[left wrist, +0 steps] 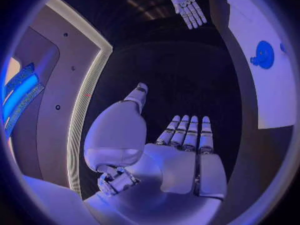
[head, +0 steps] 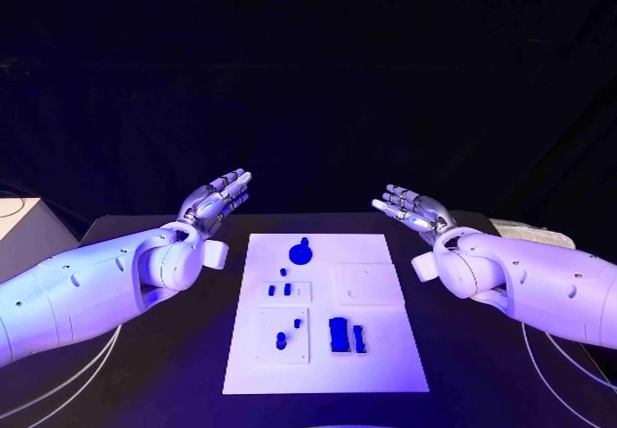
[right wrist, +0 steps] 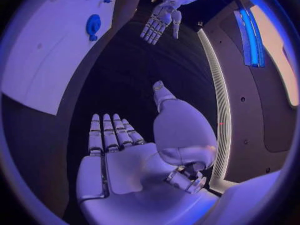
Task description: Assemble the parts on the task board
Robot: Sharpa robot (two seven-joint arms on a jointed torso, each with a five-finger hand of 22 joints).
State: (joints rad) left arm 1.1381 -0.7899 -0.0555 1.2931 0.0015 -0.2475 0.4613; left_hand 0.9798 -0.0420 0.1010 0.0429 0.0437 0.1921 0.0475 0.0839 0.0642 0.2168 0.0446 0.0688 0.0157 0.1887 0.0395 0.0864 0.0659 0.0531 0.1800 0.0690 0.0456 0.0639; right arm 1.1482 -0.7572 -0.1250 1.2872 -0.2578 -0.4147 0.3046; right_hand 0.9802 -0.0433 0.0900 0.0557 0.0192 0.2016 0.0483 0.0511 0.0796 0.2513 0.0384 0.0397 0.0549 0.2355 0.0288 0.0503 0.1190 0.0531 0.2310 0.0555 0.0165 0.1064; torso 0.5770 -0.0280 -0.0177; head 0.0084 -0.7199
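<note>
Flat white task board (head: 386,374), blue parts (head: 340,333)

I see both arms in smooth white rounded shells, small dark screw holes dotting them. Left hand (head: 216,201) and right hand (head: 412,209) silver, segmented fingers. Thin pale cables trail under forearms, I think.
</note>
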